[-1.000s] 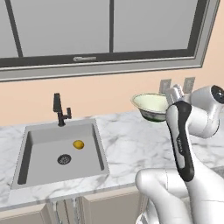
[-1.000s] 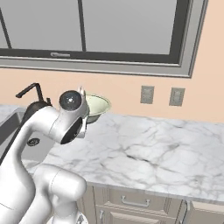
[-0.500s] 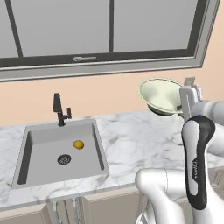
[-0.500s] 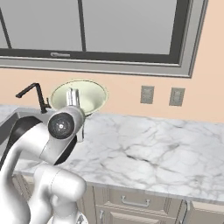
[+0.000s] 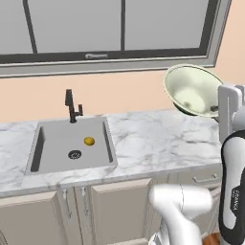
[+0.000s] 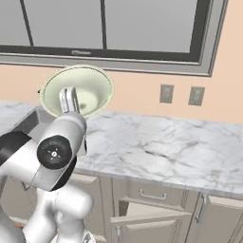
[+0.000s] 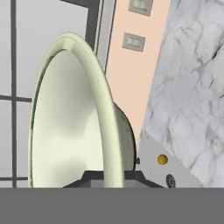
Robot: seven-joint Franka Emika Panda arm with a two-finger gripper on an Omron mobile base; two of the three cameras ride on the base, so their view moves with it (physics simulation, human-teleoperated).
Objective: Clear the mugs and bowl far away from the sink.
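Observation:
The bowl (image 5: 191, 91), wide and pale cream-green, hangs tilted high above the marble counter to the right of the sink (image 5: 72, 141). My gripper (image 5: 219, 107) is shut on its rim. In the right base view the bowl (image 6: 83, 88) faces the camera, with my gripper (image 6: 70, 100) pinching its lower edge. The hand view shows the bowl (image 7: 65, 122) edge-on, its rim clamped in my gripper (image 7: 109, 176). Behind it lies the sink (image 7: 151, 153). The mugs are out of view.
A black faucet (image 5: 72, 106) stands behind the sink, and a small yellow object (image 5: 89, 141) lies by the drain. Two wall outlets (image 6: 166, 93) sit above the counter (image 6: 161, 147) on the right. A lower cabinet door (image 6: 142, 211) stands ajar.
The bowl has risen from near the counter to window height and tipped, so its inside faces the cameras. The whole picture has shifted with the base, and more of the cabinet fronts show.

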